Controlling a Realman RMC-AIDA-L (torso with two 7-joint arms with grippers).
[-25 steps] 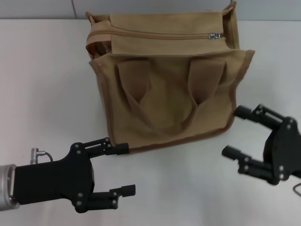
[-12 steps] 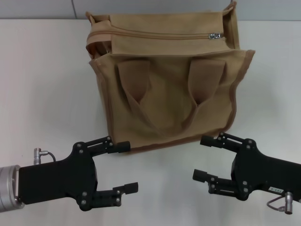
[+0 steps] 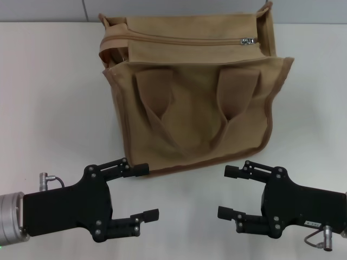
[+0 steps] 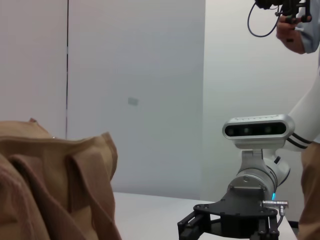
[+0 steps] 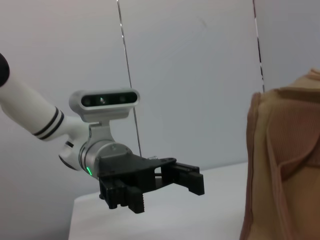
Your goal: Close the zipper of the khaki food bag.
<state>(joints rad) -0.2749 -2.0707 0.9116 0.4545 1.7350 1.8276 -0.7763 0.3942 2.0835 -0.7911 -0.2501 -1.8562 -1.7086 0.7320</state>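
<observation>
Zipper (image 3: 184, 39): running along the top of the bag (image 3: 195, 114), far beyond both pincers and on the bag's far upper edge from them. Slider (image 3: 248, 41) sitting near the end of the line on the right pincer's side; the stretch toward the left pincer's side is gaping a little at its end, so the closing appears not yet done.

Bag: standing upright on the white tabletop (image 3: 49, 92), front panel and one drooping handle (image 3: 195, 103) facing the pincers, its near hem just beyond the fingertips of both pincers. Contents: not showing; the opening at the left end is revealing only dark brown lining.

Left pincer (image 3: 140, 192): hovering released, jaws spread wide, its upper finger close to the bag's near left corner without visibly touching it.

Right pincer (image 3: 230, 190): hovering released, jaws likewise spread, facing the left pincer across a bare gap of tabletop, just short of the hem.

Risks, judged from this layout:
- Slider being small and shiny, a pincer could be closing on tape or canvas instead, through poor aim.
- Soft canvas could be sliding or bunching if the pull goes unopposed, so one pincer likely needs to be bracing the bag.
- Handle drooping between pincers and zipper could be snagging a finger on approach.
</observation>
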